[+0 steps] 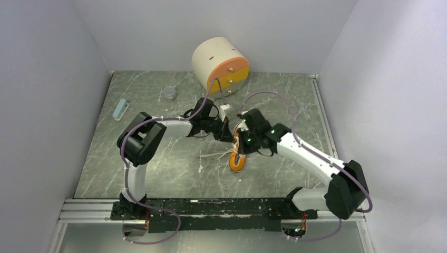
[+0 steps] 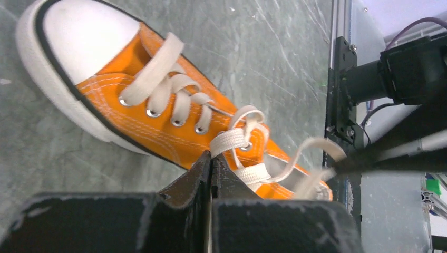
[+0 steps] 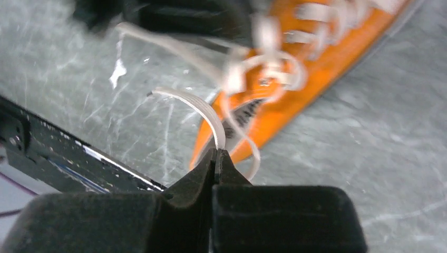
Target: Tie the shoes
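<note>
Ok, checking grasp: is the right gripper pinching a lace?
Yes, the right gripper is shut on a white lace of the sneaker.

The top camera looks down from high above the near edge over the whole bench (image 1: 158,174). Both wrist cameras sit close, facing the orange sneaker (image 1: 237,162), which all views share.

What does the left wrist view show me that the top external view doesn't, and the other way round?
Only the left wrist view: the left gripper shut on a flat white lace beside the metal eyelets. Only the top view: the cream cylinder with orange and yellow drawer fronts, a light blue bar, a small grey round cup. Both: the small orange canvas sneaker on the grey marbled table.
</note>
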Robot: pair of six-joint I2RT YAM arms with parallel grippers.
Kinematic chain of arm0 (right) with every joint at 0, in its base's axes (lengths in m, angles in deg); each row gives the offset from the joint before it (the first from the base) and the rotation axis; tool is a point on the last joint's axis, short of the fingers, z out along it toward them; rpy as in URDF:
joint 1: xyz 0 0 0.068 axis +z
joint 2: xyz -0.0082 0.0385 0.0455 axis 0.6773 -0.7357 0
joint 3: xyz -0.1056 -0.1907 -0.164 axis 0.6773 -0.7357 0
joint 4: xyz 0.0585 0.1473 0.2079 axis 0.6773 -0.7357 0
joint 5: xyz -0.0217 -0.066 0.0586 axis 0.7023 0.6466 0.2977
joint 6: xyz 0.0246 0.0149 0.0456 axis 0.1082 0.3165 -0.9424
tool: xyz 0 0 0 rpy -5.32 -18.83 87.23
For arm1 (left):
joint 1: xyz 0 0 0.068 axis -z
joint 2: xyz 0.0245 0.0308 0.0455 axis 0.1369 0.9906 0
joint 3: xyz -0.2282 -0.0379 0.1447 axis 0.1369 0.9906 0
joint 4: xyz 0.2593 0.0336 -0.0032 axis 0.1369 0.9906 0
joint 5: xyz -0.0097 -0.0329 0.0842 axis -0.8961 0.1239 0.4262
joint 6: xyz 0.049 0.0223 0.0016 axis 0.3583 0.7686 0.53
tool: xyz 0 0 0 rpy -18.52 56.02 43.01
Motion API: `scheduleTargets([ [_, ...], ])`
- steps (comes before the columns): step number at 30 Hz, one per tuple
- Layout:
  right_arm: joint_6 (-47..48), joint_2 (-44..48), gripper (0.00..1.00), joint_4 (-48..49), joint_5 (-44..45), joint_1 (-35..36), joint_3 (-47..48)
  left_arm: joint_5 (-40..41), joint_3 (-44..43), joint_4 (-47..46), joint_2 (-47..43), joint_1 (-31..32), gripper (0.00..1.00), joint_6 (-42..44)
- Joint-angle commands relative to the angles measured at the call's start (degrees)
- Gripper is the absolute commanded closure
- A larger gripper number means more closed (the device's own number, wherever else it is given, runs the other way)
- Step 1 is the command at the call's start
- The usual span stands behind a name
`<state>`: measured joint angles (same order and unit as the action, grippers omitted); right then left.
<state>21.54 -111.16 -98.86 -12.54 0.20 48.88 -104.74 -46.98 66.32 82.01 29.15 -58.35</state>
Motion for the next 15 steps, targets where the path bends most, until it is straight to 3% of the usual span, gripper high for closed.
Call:
scheduleTargets([
  [1,-1.6,-3.37,1.0,-17.64,-11.12,-10.46,6.22,-0.94,1.32,-2.53,-3.28,2.35,0.95,-1.88],
  [5,-0.01,-7.61,1.0,-29.96,-11.53,-13.21,8.83,1.02,3.82,-3.3,-5.52,2.97,0.95,-2.27],
  [7,0.62,-10.23,1.0,-31.59,-13.17,-13.83,7.94,1.9,4.98,-3.52,-6.44,2.98,0.95,-2.27],
  [10,-2.83,-12.08,0.94,-28.65,-10.42,-15.48,6.0,2.94,6.12,-3.25,-7.4,2.98,0.95,-1.69],
  [12,-6.63,-13.82,0.98,-26.07,-6.95,-18.76,3.94,3.69,6.31,-2.79,-7.5,2.93,0.95,-1.1],
  [15,-12.13,-14.83,1.0,-18.77,-11.71,-24.84,-1.49,4.03,5.71,-1.7,-6.47,2.81,0.95,-0.86],
])
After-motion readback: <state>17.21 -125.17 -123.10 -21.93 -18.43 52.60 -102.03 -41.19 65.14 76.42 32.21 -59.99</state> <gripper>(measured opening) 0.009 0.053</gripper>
